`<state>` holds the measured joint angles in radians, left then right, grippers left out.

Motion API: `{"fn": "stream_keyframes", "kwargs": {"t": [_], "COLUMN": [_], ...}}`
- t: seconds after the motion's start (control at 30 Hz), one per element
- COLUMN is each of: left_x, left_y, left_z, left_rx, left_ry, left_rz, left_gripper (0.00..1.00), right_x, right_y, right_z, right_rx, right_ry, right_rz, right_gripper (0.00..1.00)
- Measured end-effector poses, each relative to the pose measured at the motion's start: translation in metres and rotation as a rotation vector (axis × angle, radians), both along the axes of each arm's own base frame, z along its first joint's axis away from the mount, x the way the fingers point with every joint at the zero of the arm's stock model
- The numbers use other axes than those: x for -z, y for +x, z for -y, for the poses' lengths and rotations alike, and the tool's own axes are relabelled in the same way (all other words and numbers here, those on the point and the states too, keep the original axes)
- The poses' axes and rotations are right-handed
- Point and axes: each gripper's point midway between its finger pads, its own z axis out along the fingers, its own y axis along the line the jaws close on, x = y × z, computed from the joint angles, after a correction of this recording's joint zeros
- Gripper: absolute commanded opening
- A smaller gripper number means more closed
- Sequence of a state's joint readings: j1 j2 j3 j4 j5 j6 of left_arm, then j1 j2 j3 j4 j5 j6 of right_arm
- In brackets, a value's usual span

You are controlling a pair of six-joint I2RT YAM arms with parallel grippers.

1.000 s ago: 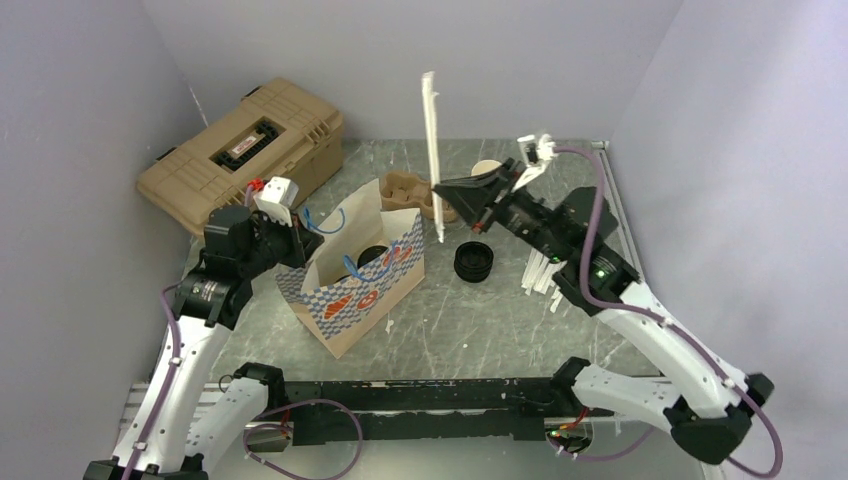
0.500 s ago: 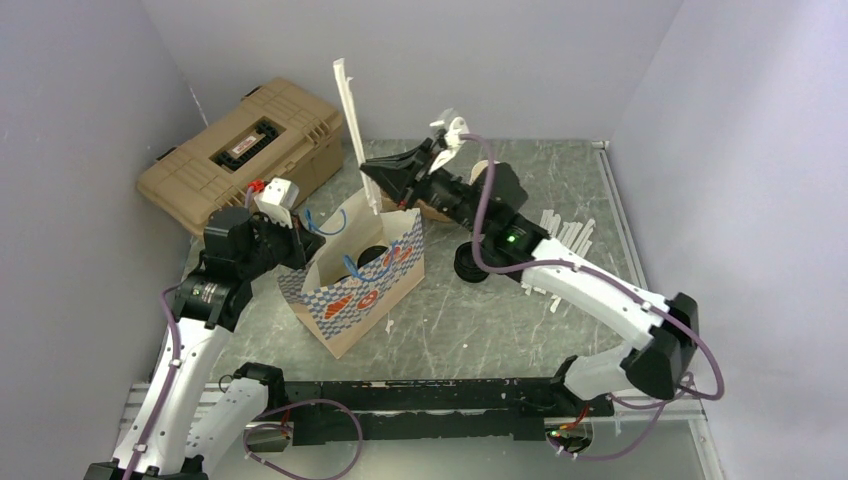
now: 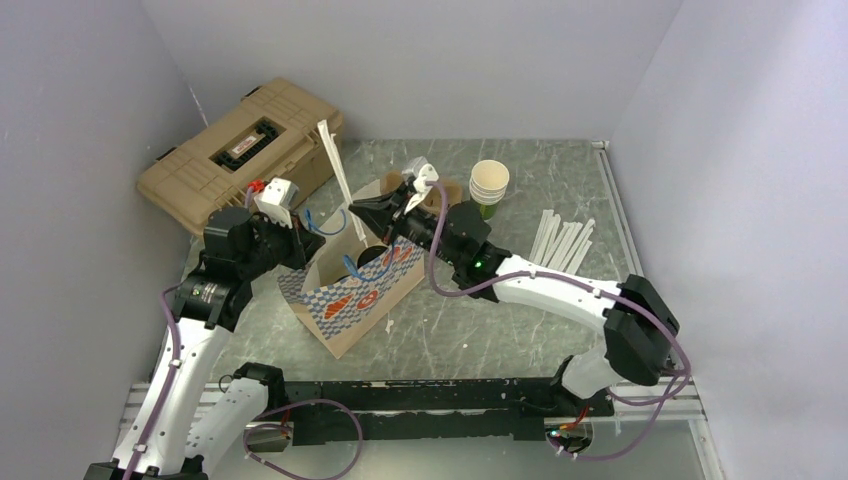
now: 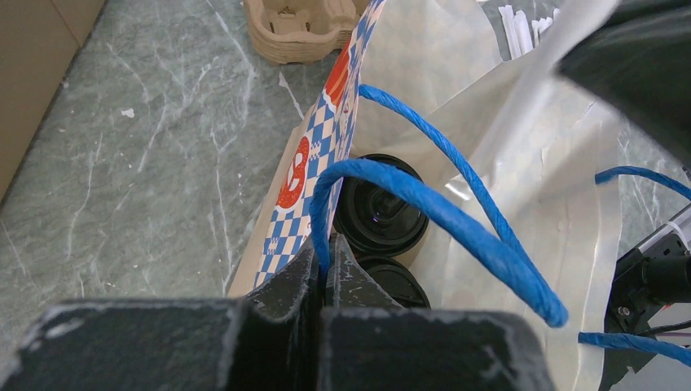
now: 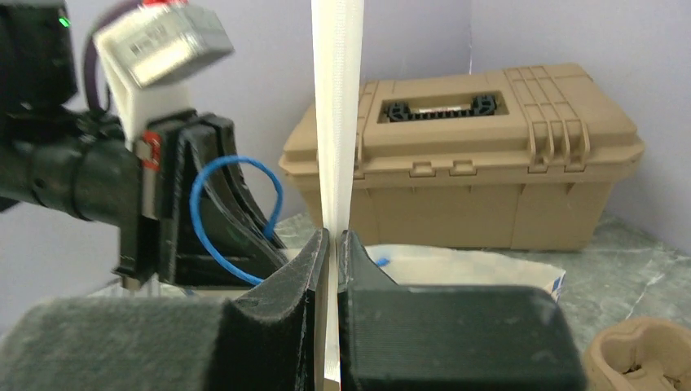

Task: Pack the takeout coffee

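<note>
You are looking into a small booth: plain pale lilac walls [image 3: 400,60] are closing in the table [image 3: 470,335] at the back and both sides. Its top is showing grey-green marbling with white veins. A tan case [image 3: 245,150] is sitting back left, by the left wall. Soft, even light is falling throughout.

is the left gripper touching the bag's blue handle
Touching. The left wrist view shows the left gripper shut on the blue handle, which runs straight into the pinch.
</note>
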<state>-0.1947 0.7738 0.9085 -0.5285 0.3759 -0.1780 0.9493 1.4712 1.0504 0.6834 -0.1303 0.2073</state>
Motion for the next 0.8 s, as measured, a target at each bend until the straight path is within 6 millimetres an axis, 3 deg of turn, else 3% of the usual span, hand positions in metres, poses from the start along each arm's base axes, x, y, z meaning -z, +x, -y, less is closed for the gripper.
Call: {"fn": "stream_keyframes", "kwargs": {"t": [0.17, 0.4, 0.53, 0.67, 0.8], "left_x": [0.0, 0.0, 0.0, 0.0, 0.0], "left_y": [0.0, 0.0, 0.0, 0.0, 0.001], "left_z": [0.0, 0.0, 0.0, 0.0, 0.0], "left_rx": [0.0, 0.0, -0.001, -0.001, -0.001], "left_ry": [0.0, 0.0, 0.0, 0.0, 0.0], "left_rz": [0.0, 0.0, 0.001, 0.001, -0.001], "left_gripper": [0.0, 0.0, 0.0, 0.0, 0.0], "right_x": [0.03, 0.034, 0.042, 0.041, 0.039], "right_y": [0.005, 0.017, 0.022, 0.024, 0.025], "right_z": [-0.004, -0.009, -0.013, -0.013, -0.009], "right_rx": [0.009, 0.049, 0.06, 0.074, 0.093], "right_ry": [-0.02, 0.001, -0.004, 0.004, 0.021], "right_rz": [0.001, 0.048, 0.058, 0.079, 0.098], "right_gripper": [0.0, 0.0, 0.26, 0.7, 0.77]}}
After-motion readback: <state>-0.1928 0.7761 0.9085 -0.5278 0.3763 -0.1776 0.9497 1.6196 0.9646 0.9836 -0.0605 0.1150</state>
